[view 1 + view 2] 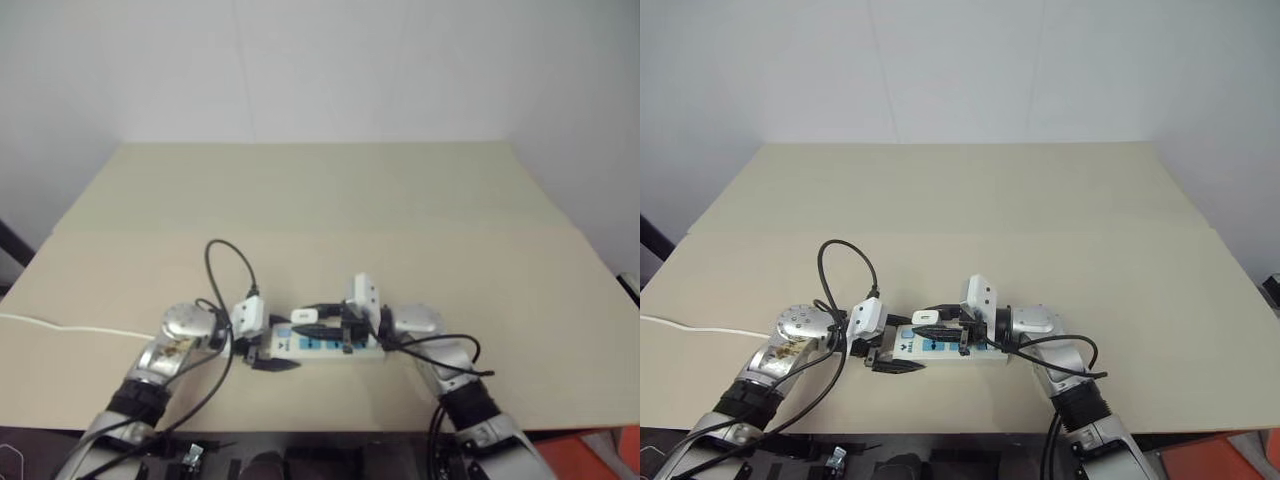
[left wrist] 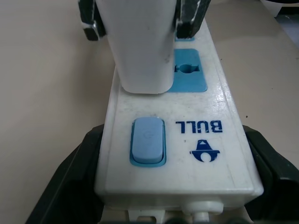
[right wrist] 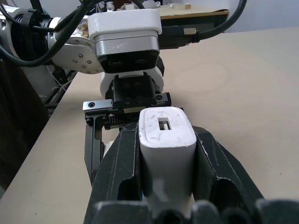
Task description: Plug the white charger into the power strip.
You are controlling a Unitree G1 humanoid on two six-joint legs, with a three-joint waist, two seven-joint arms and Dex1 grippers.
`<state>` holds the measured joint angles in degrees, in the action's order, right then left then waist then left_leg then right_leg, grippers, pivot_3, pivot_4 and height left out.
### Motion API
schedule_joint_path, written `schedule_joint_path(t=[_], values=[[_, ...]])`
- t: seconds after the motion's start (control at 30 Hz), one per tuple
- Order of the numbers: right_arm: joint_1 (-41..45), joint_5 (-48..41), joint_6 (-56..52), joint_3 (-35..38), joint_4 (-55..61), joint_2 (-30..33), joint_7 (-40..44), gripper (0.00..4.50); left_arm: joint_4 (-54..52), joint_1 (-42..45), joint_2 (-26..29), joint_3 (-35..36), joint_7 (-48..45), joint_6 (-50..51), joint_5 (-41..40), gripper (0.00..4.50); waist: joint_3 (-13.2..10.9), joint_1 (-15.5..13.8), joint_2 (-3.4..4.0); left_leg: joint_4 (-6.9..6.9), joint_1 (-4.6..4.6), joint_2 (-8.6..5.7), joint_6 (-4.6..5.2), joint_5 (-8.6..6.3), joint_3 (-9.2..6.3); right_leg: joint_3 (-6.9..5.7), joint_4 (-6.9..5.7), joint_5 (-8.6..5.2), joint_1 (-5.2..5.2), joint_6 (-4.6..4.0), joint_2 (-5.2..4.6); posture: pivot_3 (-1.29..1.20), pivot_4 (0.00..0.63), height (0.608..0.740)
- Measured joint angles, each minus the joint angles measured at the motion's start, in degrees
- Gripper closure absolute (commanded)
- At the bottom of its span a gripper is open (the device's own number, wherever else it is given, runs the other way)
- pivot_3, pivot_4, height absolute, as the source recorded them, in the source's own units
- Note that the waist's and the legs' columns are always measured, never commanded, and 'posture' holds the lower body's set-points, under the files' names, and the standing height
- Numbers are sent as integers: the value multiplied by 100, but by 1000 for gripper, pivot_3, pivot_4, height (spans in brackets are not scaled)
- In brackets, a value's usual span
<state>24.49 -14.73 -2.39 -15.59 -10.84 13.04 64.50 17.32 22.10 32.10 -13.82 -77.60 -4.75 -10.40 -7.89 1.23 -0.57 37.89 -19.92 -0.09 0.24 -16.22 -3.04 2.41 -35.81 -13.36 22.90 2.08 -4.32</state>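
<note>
The power strip (image 1: 325, 343) lies flat near the front edge of the table (image 1: 330, 200), its long side running across between the two arms. The left hand (image 1: 262, 352) holds it at the switch end — its two black fingers (image 2: 70, 177) spread wide and pressed against the strip's two long sides, with the blue switch (image 2: 148, 141) just in front of the wrist camera. A thin white cord (image 1: 70, 328) trails off across the table toward the left edge.

The right hand (image 3: 167, 154) reaches in from the other end, its fingers pinching the white charger (image 3: 167, 140) between them. The charger stands upright on top of the strip, just past the switch and beside a free blue socket (image 2: 188, 71) — in the left wrist view its lower end meets the strip's top face, though how deep it sits I cannot tell. The two hands face each other closely along the strip.
</note>
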Motion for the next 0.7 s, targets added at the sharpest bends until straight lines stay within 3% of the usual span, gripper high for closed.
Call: schedule_joint_path(t=[0.27,0.7], values=[[58,4,351,-37,-270,125,167,3399,0,2,-5,-51,76,17,3,1179,0,-3,-1,-4,59,1,4,-2,-1,-1,12,-11,-65,3,0,0,150,740],[236,-12,682,-148,-755,333,439,3399,27,35,-7,-116,117,16,0,1179,9,-37,-12,-4,66,-1,4,-3,-2,-1,13,-13,-73,2,-4,0,150,740]])
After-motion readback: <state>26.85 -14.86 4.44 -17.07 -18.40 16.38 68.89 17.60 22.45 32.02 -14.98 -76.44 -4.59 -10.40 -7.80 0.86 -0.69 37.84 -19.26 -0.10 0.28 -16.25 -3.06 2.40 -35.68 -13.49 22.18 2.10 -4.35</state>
